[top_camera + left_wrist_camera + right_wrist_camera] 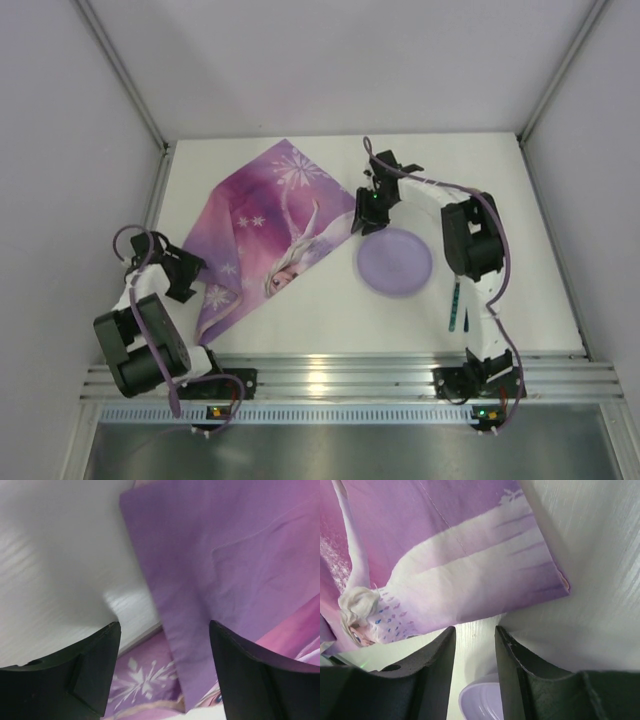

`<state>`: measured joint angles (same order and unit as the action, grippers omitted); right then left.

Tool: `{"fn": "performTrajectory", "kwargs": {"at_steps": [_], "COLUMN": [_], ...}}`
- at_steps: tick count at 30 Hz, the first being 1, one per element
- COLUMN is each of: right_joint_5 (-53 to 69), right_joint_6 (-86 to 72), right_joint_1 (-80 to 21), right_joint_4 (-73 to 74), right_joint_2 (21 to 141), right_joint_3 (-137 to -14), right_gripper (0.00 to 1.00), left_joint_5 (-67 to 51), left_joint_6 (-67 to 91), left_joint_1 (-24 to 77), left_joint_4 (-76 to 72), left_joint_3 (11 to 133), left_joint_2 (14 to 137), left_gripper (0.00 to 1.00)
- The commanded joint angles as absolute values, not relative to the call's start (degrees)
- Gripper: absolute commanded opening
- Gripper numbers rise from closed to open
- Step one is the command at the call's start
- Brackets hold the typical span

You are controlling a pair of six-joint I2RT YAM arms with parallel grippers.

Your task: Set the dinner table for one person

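Note:
The white dinner table carries a pink-purple princess placemat, lying askew at centre-left with its lower-left part folded over. A lilac plate sits just right of the mat. My left gripper is open and empty, low over the mat's folded left edge; in the left wrist view the fold lies between and beyond the gripper. My right gripper hovers at the mat's right corner, its jaws narrowly open with nothing between them; the plate's rim shows below.
A slim teal utensil lies on the table right of the plate, beside the right arm. A ribbed aluminium rail runs along the near edge. White walls enclose the table at the left, back and right.

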<state>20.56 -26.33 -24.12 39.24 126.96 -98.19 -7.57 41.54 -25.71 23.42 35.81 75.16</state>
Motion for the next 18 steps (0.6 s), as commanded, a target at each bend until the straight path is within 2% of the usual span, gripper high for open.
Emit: {"fn": "performTrajectory", "kwargs": {"at_steps": [1,3,5,6,8,10,11,14,15,18], "right_joint_5": [17.4,17.1,17.1,17.1,16.7,16.4,16.3,16.3,16.1,16.3], "right_joint_6": [-24.3,-24.2,-24.0,-24.0,-23.8,-23.6,-23.6,-23.9,-24.0,-24.6], "right_joint_1": [-24.5,-24.5,-24.5,-24.4,-24.5,-24.5,-24.5,-24.4,-24.3,-24.1], "right_joint_4": [41.6,41.6,41.7,42.0,42.4,42.9,43.2,43.3,43.2,42.6], "right_joint_2": [123.9,123.5,123.4,123.5,123.8,124.2,124.5,125.2,125.5,126.5], "right_joint_3": [-96.2,-95.1,-94.6,-94.5,-94.5,-94.5,-94.6,-95.1,-95.3,-96.3], "right_gripper": [0.38,0.38,0.38,0.37,0.36,0.34,0.33,0.31,0.27,0.19], "left_joint_5": [-7.4,-4.7,-3.7,-3.3,-3.3,-3.3,-3.2,-2.2,-1.8,-1.3], "left_joint_6": [43.7,43.9,44.3,44.4,44.2,43.4,42.6,41.6,41.3,41.0], "left_joint_1": [-25.6,-25.7,-25.6,-25.7,-25.6,-25.7,-25.6,-25.6,-25.7,-25.7], "left_joint_4": [14.1,12.7,10.4,9.9,9.2,9.3,9.4,10.5,12.0,13.8], "left_joint_3": [34.2,33.2,33.0,33.7,35.0,37.3,38.7,40.8,42.3,45.1], "left_joint_2": [78.8,80.5,82.3,83.3,86.8,89.1,90.6,92.2,92.5,92.6], "left_gripper": [0.73,0.69,0.59,0.53,0.34,0.24,0.14,0.04,0.00,0.00]}}
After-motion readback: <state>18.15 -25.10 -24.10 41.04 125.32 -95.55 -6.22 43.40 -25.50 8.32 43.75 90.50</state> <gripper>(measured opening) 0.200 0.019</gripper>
